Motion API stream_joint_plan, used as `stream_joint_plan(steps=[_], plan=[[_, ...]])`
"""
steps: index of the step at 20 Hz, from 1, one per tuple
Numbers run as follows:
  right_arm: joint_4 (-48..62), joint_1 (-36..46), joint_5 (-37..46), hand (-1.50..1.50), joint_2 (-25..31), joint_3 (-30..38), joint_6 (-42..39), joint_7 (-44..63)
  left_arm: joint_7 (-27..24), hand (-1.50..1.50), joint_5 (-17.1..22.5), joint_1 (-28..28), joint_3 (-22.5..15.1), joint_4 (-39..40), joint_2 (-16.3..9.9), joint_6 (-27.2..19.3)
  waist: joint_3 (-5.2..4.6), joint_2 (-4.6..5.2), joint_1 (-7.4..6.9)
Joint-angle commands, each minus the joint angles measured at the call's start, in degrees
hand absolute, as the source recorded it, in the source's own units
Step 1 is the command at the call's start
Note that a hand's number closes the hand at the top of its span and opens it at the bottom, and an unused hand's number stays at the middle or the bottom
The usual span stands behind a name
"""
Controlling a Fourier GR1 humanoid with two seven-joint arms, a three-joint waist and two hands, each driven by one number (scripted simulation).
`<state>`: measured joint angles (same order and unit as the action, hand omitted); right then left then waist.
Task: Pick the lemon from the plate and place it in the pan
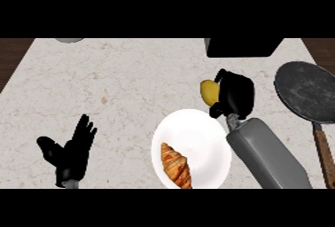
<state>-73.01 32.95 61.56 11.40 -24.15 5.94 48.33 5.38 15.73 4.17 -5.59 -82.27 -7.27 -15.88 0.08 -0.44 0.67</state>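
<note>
The lemon (208, 91) is in my right hand (234, 94). My fingers are curled round it, so I only see its yellow left side. The rest is hidden behind my black hand. The lemon is off the plate (196, 128) now. It sits above the counter (124, 84), just past the plate's far edge. It is between the plate and the pan (307, 91), nearer the plate. It is not over the pan.

My right arm (268, 155) is grey. It comes in from the bottom and passes just to the right of the plate.

The plate is white and round. It is in the middle, close to me. A croissant (176, 165) lies on the near part of it, a bit to the left.

The pan is dark and round. It is at the right, well apart from the plate. Its brown handle (323, 153) points back at me along the right edge.

My left hand (71, 153) is at the lower left, far from all of that. Its fingers are straight and point up. It holds nothing and rests there.

A black box (243, 47) is at the far edge, behind my right hand. A small grey thing (68, 40) peeks in at the far left. I cannot tell what it is.
</note>
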Motion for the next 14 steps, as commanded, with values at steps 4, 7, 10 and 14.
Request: stream_joint_plan(steps=[4,7,10,14], plan=[[-15.0,-2.8,6.6,1.5,1.0,2.7,0.3,9.7,-1.0,0.0,-2.3,2.3,-2.3,-0.6,2.5,-1.6,-0.08,0.16,-0.24],[-12.5,-0.4,3.9,1.5,2.7,9.5,-2.5,6.2,0.2,0.0,-0.7,3.8,-0.7,-3.5,0.1,1.4,-0.08,0.36,-0.89],[-15.4,1.1,1.8,1.5,4.2,13.7,-4.5,5.7,-2.0,0.0,0.4,0.5,2.0,1.8,-0.1,3.2,-0.09,0.39,-0.68],[-9.5,-1.3,-2.3,1.5,6.8,20.3,3.0,-3.4,0.2,0.0,0.0,-0.9,2.5,2.0,-0.3,2.8,-0.07,0.51,-0.85]])
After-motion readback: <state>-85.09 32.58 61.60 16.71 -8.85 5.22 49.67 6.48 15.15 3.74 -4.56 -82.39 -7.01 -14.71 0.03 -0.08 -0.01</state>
